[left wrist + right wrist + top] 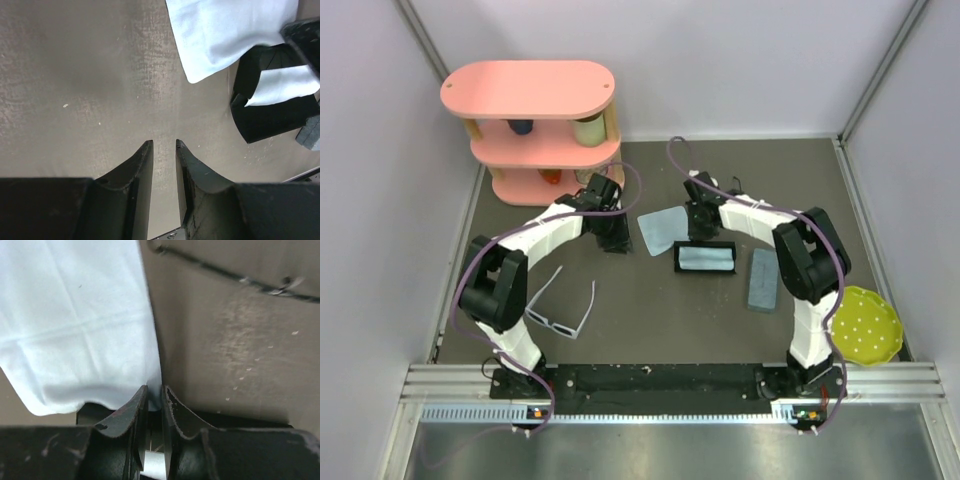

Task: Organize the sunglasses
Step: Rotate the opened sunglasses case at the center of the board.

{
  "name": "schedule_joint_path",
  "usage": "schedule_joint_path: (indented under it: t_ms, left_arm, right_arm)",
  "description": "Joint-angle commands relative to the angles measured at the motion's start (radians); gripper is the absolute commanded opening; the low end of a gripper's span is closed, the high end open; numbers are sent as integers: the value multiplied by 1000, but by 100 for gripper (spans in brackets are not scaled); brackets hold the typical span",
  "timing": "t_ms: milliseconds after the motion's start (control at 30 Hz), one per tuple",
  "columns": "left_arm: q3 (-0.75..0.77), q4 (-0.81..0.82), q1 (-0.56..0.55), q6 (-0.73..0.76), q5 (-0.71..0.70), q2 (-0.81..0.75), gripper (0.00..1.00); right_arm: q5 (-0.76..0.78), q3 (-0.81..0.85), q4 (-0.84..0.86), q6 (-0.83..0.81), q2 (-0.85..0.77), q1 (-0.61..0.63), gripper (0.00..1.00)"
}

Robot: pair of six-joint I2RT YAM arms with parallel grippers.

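The white-framed sunglasses (560, 306) lie unfolded on the table near the left arm's base, far from both grippers. A thin dark wire (225, 274), seemingly a temple of the wire-frame sunglasses, crosses the top of the right wrist view. My left gripper (613, 243) (164, 142) hovers over bare table left of a light blue cloth (663, 230) (225, 35), its jaws slightly open and empty. My right gripper (700, 228) (155, 387) sits at that cloth's (80, 330) right corner, narrowly open, the cloth edge showing at its tips.
An open black case (678, 258) (260, 125) holding a second blue cloth (280, 85) lies just below the right gripper. A grey-blue case (762, 278) is to its right. A yellow dotted plate (865, 325) sits at front right and a pink shelf (535, 120) at back left.
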Motion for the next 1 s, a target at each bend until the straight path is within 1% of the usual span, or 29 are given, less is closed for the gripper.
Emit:
schedule_joint_path:
  t_ms: [0, 167, 300, 433, 567, 667, 733, 767, 800, 833, 900, 967]
  left_arm:
    - [-13, 54, 23, 31, 10, -58, 29]
    - [-5, 54, 36, 53, 27, -52, 30]
    - [-2, 54, 44, 70, 44, -39, 30]
    - [-4, 49, 53, 80, 51, -33, 32]
    - [-14, 40, 69, 91, 33, -42, 34]
    - [-27, 18, 87, 91, -19, -62, 39]
    - [-30, -5, 102, 93, -67, -84, 43]
    - [-39, -9, 121, 93, -81, -94, 47]
    - [-45, -14, 132, 94, -107, -105, 49]
    - [-53, -20, 153, 96, -120, -133, 51]
    - [-70, -32, 178, 99, -150, -163, 55]
    - [-90, -48, 214, 105, -202, -214, 59]
  right_arm:
    - [-34, -48, 5, -43, -25, 79, 16]
    - [-60, -144, 2, -33, -93, 160, 15]
    - [-94, -211, -9, -53, -137, 194, 16]
    - [-104, -303, -34, -73, -199, 207, 16]
    - [-106, -346, -60, -76, -260, 205, 18]
    - [-104, -319, -61, -63, -279, 207, 22]
    - [-127, -256, -66, -53, -279, 217, 26]
    - [-118, -231, -67, -41, -279, 223, 29]
    - [-112, -183, -69, -36, -274, 233, 36]
    - [-86, -155, -70, -29, -269, 251, 39]
    - [-74, -87, -80, 2, -253, 271, 45]
    - [-60, -47, -96, 51, -217, 303, 49]
